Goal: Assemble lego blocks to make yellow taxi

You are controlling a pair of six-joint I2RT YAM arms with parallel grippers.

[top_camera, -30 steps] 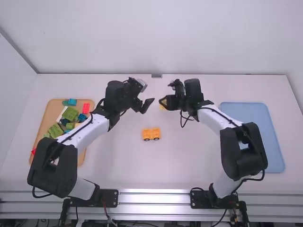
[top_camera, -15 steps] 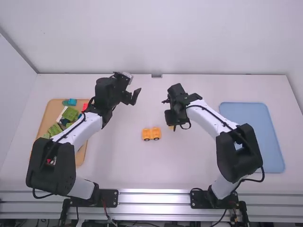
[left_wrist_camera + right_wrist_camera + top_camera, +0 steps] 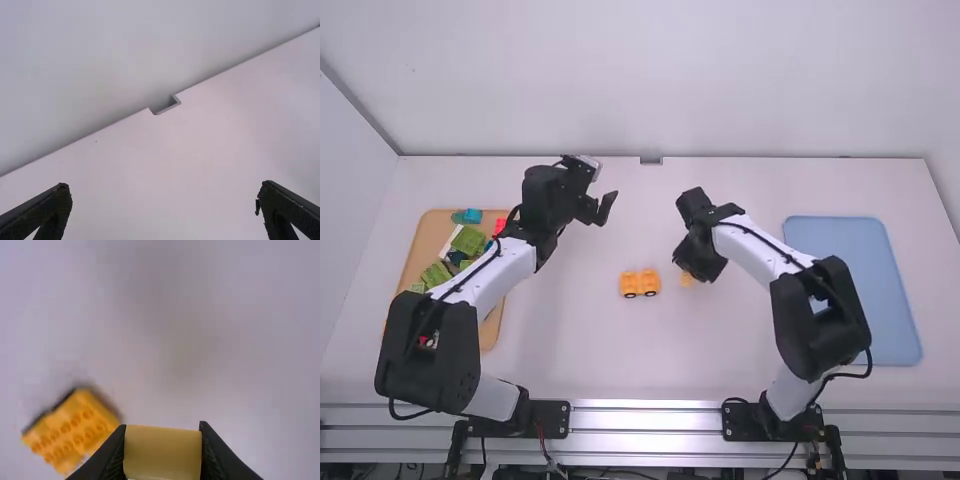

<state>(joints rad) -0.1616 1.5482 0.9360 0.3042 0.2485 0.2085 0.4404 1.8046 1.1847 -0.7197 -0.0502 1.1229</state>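
Note:
An orange-yellow block assembly with dark wheels (image 3: 640,284) stands near the middle of the table; its studded top (image 3: 75,429) shows in the right wrist view. My right gripper (image 3: 688,272) is just right of it, over the table, with a yellow block (image 3: 687,280) partly hidden beneath it. In the right wrist view my right gripper (image 3: 163,450) is shut on that yellow block (image 3: 162,452), held between both fingertips. My left gripper (image 3: 603,207) is raised farther back, left of the middle; in the left wrist view my left gripper (image 3: 165,207) has its fingers wide apart and nothing between them.
A tan tray (image 3: 420,250) with green, red, blue and other blocks lies at the left, partly behind the left arm. A blue tray (image 3: 855,240) lies at the right, partly behind the right arm. A small notch (image 3: 165,106) marks the table's far edge.
My left gripper has moved back and to the left, then stayed there. The right gripper has come toward the camera with its yellow block, turning to stand beside the wheeled assembly.

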